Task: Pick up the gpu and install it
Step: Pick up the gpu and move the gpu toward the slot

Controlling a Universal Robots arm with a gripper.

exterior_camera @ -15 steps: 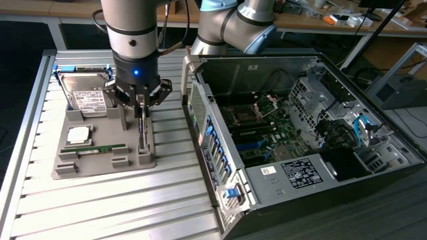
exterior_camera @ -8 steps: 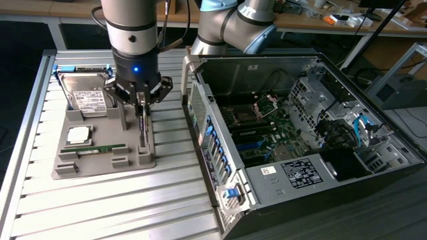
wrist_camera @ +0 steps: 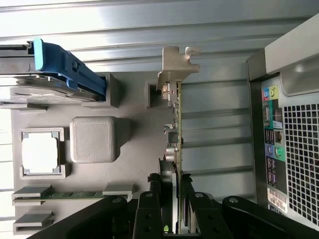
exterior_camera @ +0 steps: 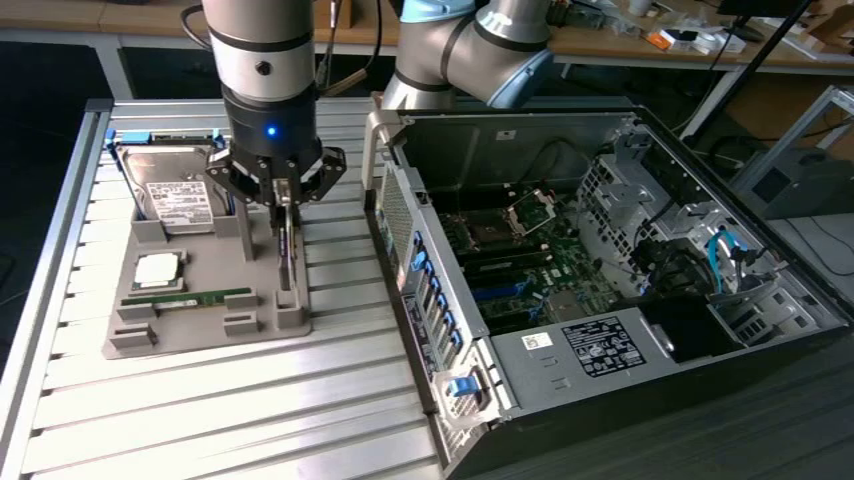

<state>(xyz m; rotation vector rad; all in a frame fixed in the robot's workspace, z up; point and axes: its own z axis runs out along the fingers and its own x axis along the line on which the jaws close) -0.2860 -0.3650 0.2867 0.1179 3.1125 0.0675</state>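
Grey plastic makes up the holder (exterior_camera: 200, 330) that lies on the slatted metal surface (exterior_camera: 200, 420), and the gpu (exterior_camera: 284, 255) is held thin side down just above a slot along the holder's edge that faces the computer case (exterior_camera: 400, 210). The gripper (exterior_camera: 282, 205) hangs right over the card. In the wrist view the black fingers (wrist_camera: 192, 209) sit one on each side of the gpu (wrist_camera: 175, 124) and squeeze it between them, at the end away from its silver bracket (wrist_camera: 177, 64). The card looks like it is up in the air, not in its slot.

We think this step is the pick-up. To do it well we would pull straight up, so the card does not scrape the grey posts. We would keep it upright and not let it tip, because the hold is near one end and the bracket end may sag. We would go slowly, so the card does not slip and the holder does not come up with it. The green memory stick (exterior_camera: 187, 297) and the hard drive (exterior_camera: 174, 195) lie well apart from the fingers
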